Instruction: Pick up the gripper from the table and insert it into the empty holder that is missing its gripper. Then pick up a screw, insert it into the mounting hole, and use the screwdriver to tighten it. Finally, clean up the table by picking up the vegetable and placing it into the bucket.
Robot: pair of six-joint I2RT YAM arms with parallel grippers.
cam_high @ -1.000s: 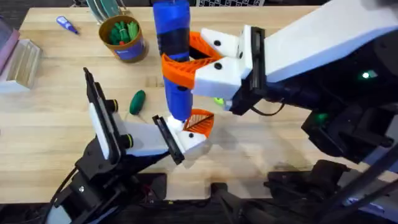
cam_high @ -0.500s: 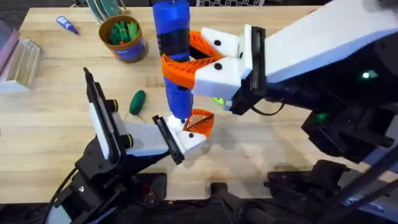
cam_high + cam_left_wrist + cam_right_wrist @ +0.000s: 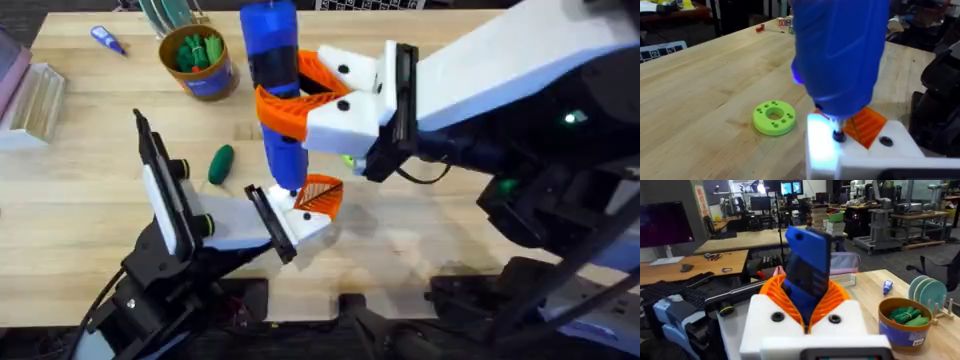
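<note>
Near the front edge of the wooden table (image 3: 420,240), about mid-width, the left gripper (image 3: 300,215) has the white blocky plastic holder (image 3: 860,155) w/ the small orange ribbed plastic gripper finger (image 3: 322,193) seated in it; the holder is part of its own jaws, which hold nothing. Right gripper (image 3: 290,100) has its orange ribbed fingers (image 3: 835,297) clamped on the thick bright-blue pen-shaped electric screwdriver (image 3: 273,70), held upright, dark tip down on the holder's top face. Left wrist view: the tip (image 3: 838,135) sits on the white block just beside the orange finger, a dark mounting hole (image 3: 885,141) close by on the other side.

Small dark-green oval vegetable (image 3: 220,163) lies on the table left of the holder, apart from it. Round brown-orange bucket w/ blue band (image 3: 200,62) stands toward the back-left, green pieces inside. Lime-green round disc w/ holes (image 3: 774,117) lies flat near the holder. Small purple-blue pen (image 3: 107,40) lies at the back-left corner area; a clear plastic box (image 3: 30,100) at the left edge.
</note>
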